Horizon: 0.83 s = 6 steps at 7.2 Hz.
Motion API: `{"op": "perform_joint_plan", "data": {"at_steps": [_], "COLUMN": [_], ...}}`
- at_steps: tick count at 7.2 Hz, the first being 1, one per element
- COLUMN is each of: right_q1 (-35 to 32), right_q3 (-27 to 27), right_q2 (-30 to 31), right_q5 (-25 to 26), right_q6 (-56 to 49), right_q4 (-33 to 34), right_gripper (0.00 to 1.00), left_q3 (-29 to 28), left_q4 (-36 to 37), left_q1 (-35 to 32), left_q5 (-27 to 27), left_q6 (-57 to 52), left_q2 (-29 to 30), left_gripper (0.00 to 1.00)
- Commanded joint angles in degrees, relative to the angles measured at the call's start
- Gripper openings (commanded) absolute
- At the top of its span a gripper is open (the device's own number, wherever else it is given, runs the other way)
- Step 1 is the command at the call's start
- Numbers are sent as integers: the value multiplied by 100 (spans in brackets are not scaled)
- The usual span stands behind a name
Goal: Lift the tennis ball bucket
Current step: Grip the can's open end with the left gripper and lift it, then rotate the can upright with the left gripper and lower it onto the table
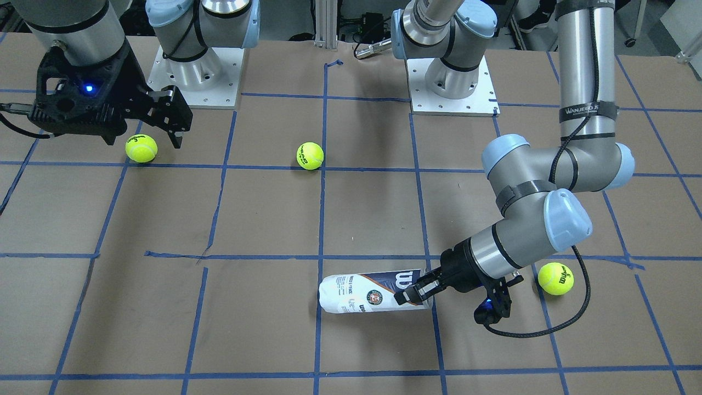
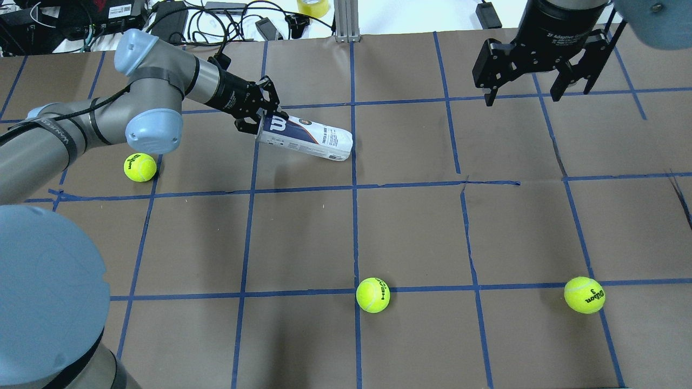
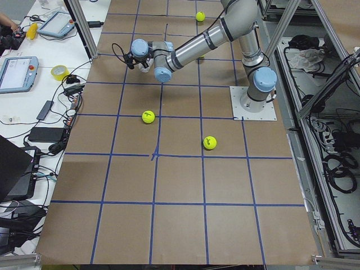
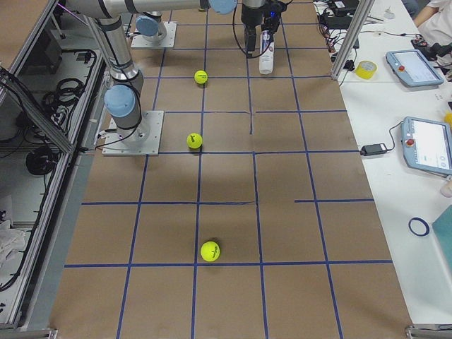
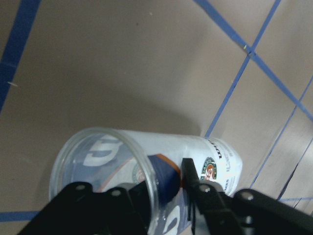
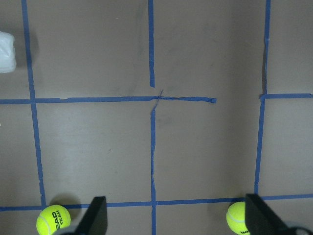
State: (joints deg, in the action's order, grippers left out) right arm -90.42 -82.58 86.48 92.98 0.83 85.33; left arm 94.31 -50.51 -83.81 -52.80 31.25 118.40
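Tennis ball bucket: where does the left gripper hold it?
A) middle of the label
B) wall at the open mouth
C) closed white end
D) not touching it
B: the left gripper sits at the navy "W" end of the tennis ball bucket. The left wrist view shows one finger inside the open mouth and one outside, pinching the wall.

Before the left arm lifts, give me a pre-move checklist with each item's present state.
1. Grip of left pincer on the tennis ball bucket: ok, shut on the rim wall, one finger inside the mouth and one outside.
2. Bucket empty: ok, the left wrist view shows no balls inside.
3. Bucket's closed end off the table: cannot tell.
4. Nearest tennis ball clear of the bucket: ok, it sits apart, near the left arm.
5. Clearance of right pincer: ok, open and hovering far across the table.
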Motion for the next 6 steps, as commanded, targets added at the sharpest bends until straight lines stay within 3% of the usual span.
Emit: {"op": "perform_joint_plan", "data": {"at_steps": [1,2,4,6], "right_q1": [-10,-2,-2,-19], "right_q3": [-21,-21,23,5], "right_q2": [0,0,0,0], "right_q5": [1,-34,19,-8], "right_q6": [22,22,22,83], "right_q4": [18,27,45,53], "right_gripper": [100,100,100,100], "left_q3": [-594,-911,-1212,-1204], "left_q4": [-56,-247,-398,-731], "left_q1": [-143,-336,-863,-1302], "left_q5": [-482,-1234,-2807,-3583], "left_q6": [669,619,-954,-2330], "left_q2": [-185,-238,-300,-274], "left_gripper": [0,0,0,0]}}
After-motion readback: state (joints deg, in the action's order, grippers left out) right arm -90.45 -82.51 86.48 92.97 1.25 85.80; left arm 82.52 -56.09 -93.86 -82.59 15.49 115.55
